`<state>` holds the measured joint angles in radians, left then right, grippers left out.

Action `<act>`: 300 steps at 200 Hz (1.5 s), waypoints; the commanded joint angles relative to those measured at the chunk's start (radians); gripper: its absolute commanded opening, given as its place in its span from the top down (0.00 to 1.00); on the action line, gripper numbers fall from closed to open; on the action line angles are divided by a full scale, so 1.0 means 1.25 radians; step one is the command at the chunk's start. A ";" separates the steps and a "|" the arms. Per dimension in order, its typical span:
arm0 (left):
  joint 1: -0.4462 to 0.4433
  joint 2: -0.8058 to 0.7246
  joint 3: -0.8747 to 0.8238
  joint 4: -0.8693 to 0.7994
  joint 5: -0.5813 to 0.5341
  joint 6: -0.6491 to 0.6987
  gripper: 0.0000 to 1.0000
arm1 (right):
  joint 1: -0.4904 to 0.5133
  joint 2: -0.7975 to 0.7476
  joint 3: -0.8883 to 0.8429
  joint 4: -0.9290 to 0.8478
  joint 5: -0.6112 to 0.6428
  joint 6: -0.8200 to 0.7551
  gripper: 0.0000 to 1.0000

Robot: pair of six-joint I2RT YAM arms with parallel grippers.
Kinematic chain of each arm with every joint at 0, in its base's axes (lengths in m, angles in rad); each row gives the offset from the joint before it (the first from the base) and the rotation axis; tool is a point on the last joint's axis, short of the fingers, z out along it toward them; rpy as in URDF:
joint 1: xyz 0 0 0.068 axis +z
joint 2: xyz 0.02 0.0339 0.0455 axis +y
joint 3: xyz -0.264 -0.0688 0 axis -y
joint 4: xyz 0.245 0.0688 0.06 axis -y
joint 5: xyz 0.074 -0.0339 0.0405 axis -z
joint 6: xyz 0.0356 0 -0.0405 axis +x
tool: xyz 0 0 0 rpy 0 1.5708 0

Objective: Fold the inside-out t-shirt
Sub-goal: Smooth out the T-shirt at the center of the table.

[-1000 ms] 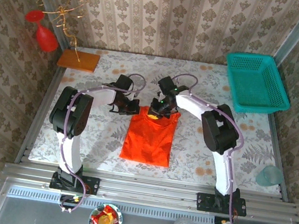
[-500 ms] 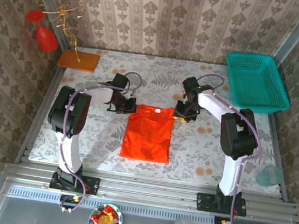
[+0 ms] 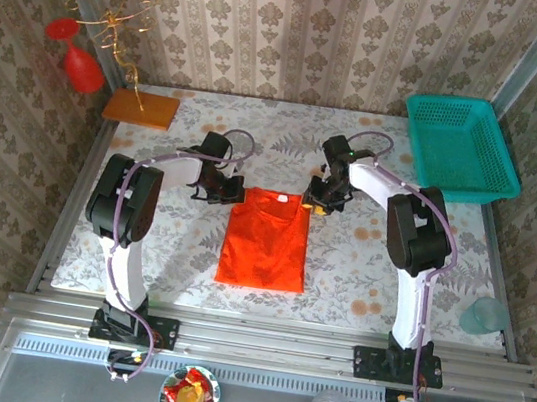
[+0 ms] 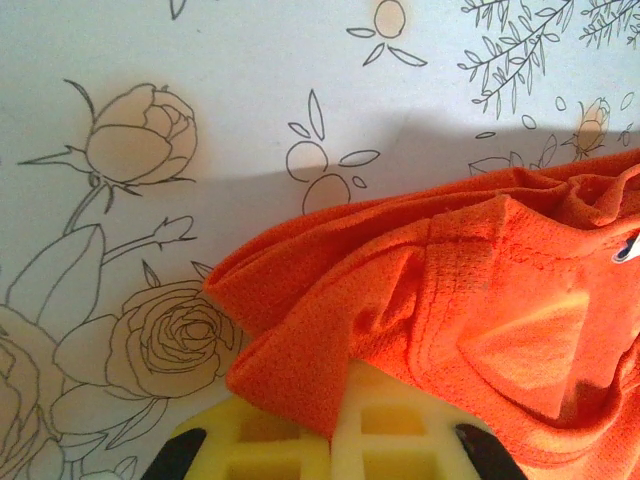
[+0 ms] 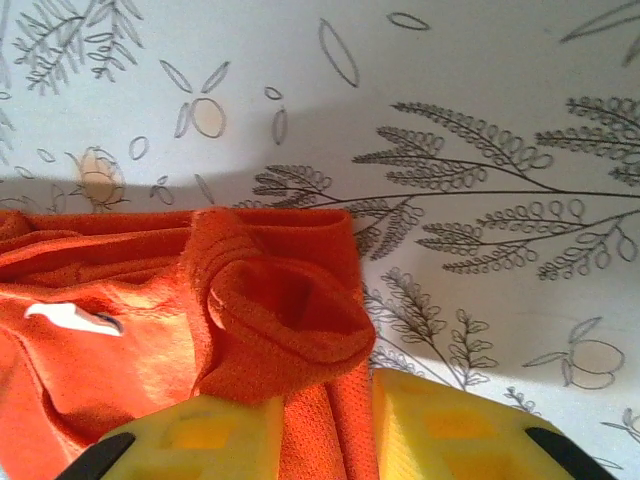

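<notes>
1. left fingers (image 4: 400, 430): closed together, pinching a fold of the inside-out t-shirt (image 3: 264, 241) at its left shoulder corner.
2. right fingers (image 5: 440, 420): narrowly parted, with bunched sleeve cloth lying loose between them at the right shoulder corner.
3. t-shirt: orange-red, lying flat mid-bench (image 3: 360, 265), hem toward the arm bases.

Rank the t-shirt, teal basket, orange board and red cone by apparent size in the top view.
1. Teal basket and t-shirt: they look about alike, so they are left unranked.
2. Orange board.
3. Red cone.
</notes>
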<state>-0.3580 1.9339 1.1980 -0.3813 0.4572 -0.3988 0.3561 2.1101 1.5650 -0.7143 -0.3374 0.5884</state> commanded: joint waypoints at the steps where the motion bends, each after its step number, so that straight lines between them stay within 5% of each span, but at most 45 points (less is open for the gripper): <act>1: 0.007 -0.001 -0.004 -0.035 0.011 0.013 1.00 | 0.004 0.013 0.030 0.006 -0.030 0.008 0.73; 70: 0.007 0.000 0.000 -0.047 0.005 0.015 1.00 | 0.011 -0.041 0.036 -0.068 0.118 0.003 0.62; 193: 0.006 -0.002 0.000 -0.054 0.002 0.011 1.00 | 0.011 0.045 0.093 -0.014 0.034 0.004 0.61; 225: 0.007 -0.003 -0.001 -0.056 -0.001 0.013 1.00 | 0.012 0.040 0.085 0.001 0.015 0.014 0.70; 269: 0.007 -0.002 -0.001 -0.056 -0.001 0.011 1.00 | 0.012 -0.005 0.066 0.061 -0.056 0.039 1.00; 300: 0.007 0.000 0.004 -0.062 -0.003 0.014 1.00 | 0.003 0.000 0.060 0.085 -0.096 0.058 1.00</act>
<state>-0.3580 1.9339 1.1980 -0.3973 0.4572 -0.3988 0.3645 2.1471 1.6554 -0.6559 -0.3794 0.6319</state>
